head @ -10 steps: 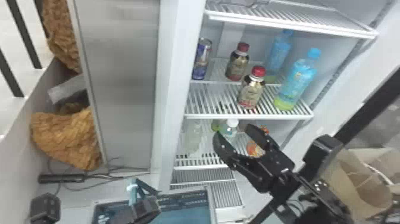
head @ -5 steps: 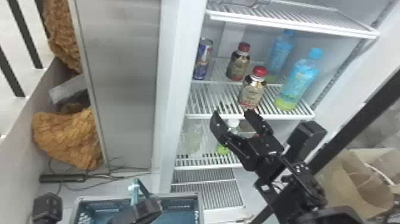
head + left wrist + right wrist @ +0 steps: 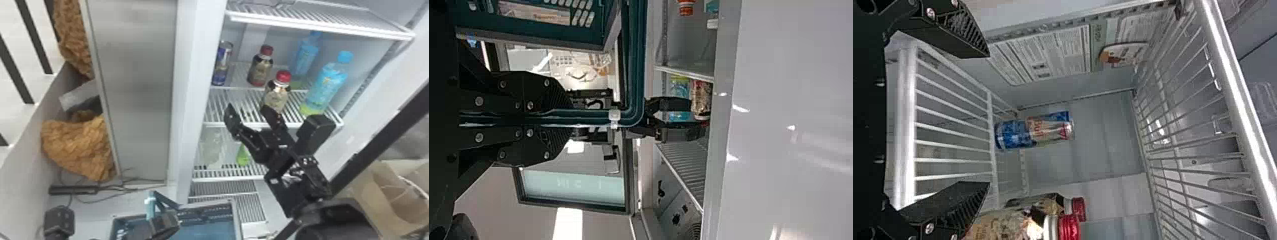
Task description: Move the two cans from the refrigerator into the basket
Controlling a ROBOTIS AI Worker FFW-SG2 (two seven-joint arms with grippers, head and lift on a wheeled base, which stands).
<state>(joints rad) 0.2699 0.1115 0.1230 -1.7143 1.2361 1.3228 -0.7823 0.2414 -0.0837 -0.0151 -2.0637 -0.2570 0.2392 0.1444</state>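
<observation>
- the can (image 3: pixel 222 63) stands upright on the refrigerator (image 3: pixel 185 95) shelf (image 3: pixel 220 105), long axis vertical, left of the red-capped bottles (image 3: pixel 276 92).
- the right arm slants in from the lower right, its gripper (image 3: pixel 249 110) aimed at that shelf, apart from the can; its fingers are spread with nothing between them.
- the left gripper (image 3: pixel 164 225) is low in the head view, fingers pinching the basket's (image 3: pixel 236 220) rim, which runs lengthwise between them.
</observation>
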